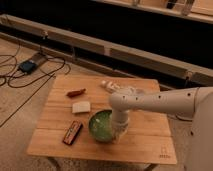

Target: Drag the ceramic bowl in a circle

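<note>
In the camera view, the ceramic bowl (103,125) sits on the wooden desk (145,142), toward the front and about mid-width, with the gripper (120,129) reaching down at its right rim; whether the jaws are apart or clamped on the rim I cannot tell. The white arm (160,102) comes in from the right, low over the desk. The main risk, as I judge it, is collision: a dark wrapped bar (72,132) lies just beside the bowl to its left and a pale block (81,107) is near its upper left, so a wide circle could shove either one. A loose hold on the rim could also let the bowl slip or tip. Counted: one bowl, one dark bar, one pale block, one reddish-brown item (76,92) farther back, and one pale packet (110,86) behind the arm.
</note>
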Robot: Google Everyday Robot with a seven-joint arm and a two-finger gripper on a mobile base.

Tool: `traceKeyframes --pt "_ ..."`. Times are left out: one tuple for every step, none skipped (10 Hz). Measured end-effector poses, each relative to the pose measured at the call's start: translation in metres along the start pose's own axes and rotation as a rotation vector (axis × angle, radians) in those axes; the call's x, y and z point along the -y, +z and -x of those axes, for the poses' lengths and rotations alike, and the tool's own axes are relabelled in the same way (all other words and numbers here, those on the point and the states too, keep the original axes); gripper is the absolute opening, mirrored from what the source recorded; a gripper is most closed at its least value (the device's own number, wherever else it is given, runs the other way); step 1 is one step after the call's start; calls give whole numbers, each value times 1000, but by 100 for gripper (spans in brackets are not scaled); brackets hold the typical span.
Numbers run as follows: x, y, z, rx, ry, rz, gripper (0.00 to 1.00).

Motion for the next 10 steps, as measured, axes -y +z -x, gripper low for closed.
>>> traceKeyframes --pt "4 -5 -2 -4 -3 -17 17" --pt "10 -11 -4 -3 -8 -43 27" --pt "14 -17 -4 6 -14 -71 39" --pt "15 -20 -5 11 -19 -86 47" --pt "15 -22 -5 17 -26 -101 60" --pt "13 -23 -6 18 -30 -107 70" --pt "11 -23 -7 20 -28 -109 77" --pt "10 -23 -8 21 -24 -110 80" --pt "10 -23 -7 21 -26 -109 80" --pt "11 -23 -7 20 -28 -109 80"
